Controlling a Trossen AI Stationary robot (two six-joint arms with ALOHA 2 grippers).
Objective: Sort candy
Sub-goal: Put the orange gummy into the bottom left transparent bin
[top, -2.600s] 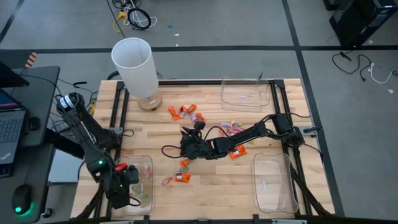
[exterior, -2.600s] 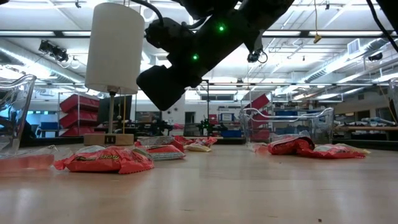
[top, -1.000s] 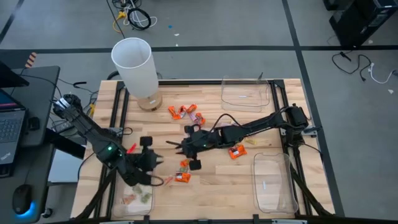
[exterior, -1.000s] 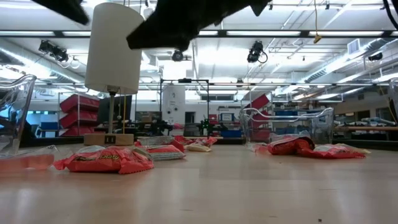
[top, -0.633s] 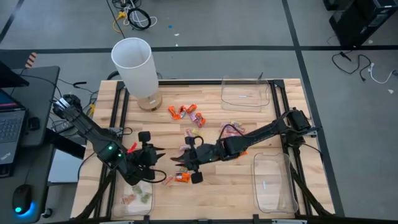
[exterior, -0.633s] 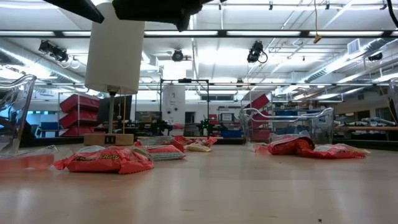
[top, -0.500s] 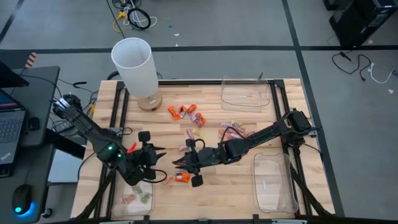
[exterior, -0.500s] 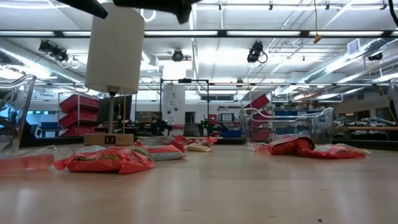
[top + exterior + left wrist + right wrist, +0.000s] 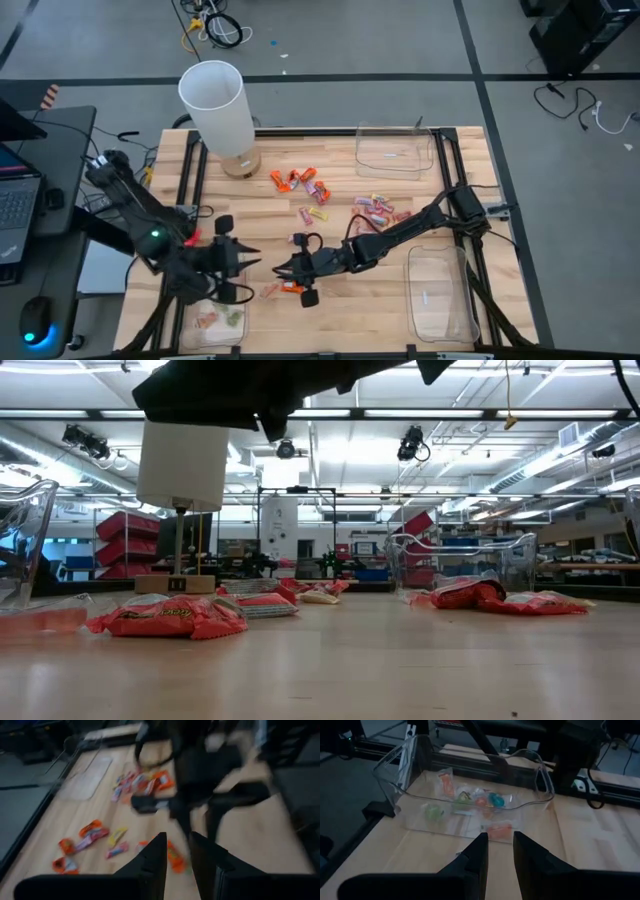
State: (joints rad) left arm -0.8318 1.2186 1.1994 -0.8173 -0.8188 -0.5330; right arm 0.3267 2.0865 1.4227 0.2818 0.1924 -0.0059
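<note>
— Right gripper (image 9: 500,847) first: where is yours, and is it carrying?

— Your right arm reaches across the table (image 9: 330,320) toward 9 o'clock. Its fingers stand a slit apart with bare wood showing between them, so it is empty. It hangs over the orange candy (image 9: 290,288), at about 7 o'clock from the table's middle.

— And your left gripper (image 9: 177,850)?

— It points back toward 3 o'clock and faces the right one. Its fingers are also narrowly parted with nothing in them. The two noses are close, so I judge you should let only one go down.

— Walk me round, big things first.

— A white cylinder (image 9: 215,105) stands upright at 10 o'clock, well clear of the work. One clear tray (image 9: 360,150) sits at 1 o'clock and a second tray (image 9: 412,290) at 4 o'clock. I can see no candy in either. The third tray (image 9: 390,775) lies at 8 o'clock and holds several pieces. That is probably why your left arm waits beside it.

— What's loose?

— An orange cluster (image 9: 300,180) lies at 11 o'clock and pink-and-yellow pieces (image 9: 378,208) at 2 o'clock. A pair (image 9: 315,215) lies near the middle. Most of the sorting is not yet done.
</note>
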